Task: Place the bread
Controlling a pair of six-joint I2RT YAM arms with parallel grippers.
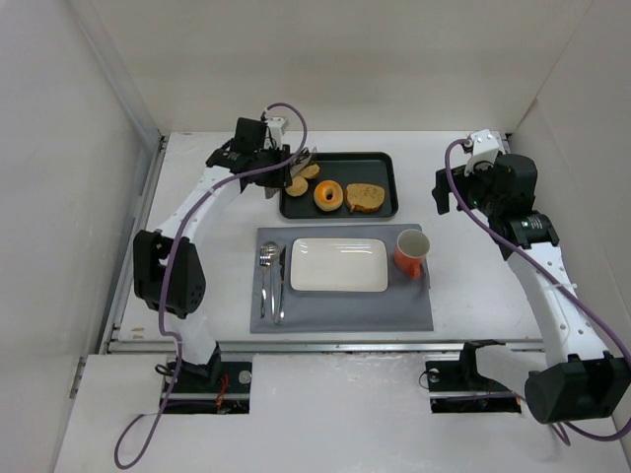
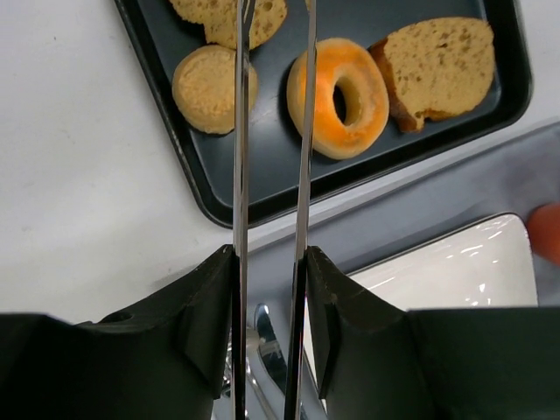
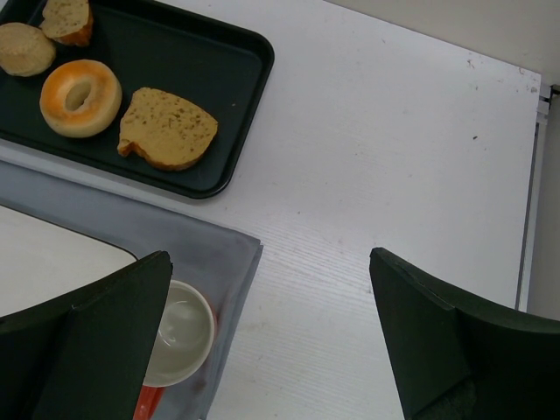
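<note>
The bread (image 1: 310, 170) is a small oval golden-brown slice at the far left of the black tray (image 1: 380, 161). In the left wrist view the bread (image 2: 267, 17) is cut off by the top edge. My left gripper (image 1: 272, 158) is shut on metal tongs (image 2: 241, 157). The two tong arms reach forward over the tray. One arm crosses the bread, and the tips are out of frame. My right gripper (image 1: 446, 192) is open and empty, hovering right of the tray, above the bare table (image 3: 367, 175).
On the tray are also a round tan bun (image 2: 210, 87), an orange glazed doughnut (image 2: 341, 96) and a squarish toast slice (image 2: 437, 66). Nearer lies a grey placemat (image 1: 345, 307) with a white rectangular plate (image 1: 338, 264), an orange cup (image 1: 412, 251) and cutlery (image 1: 271, 281).
</note>
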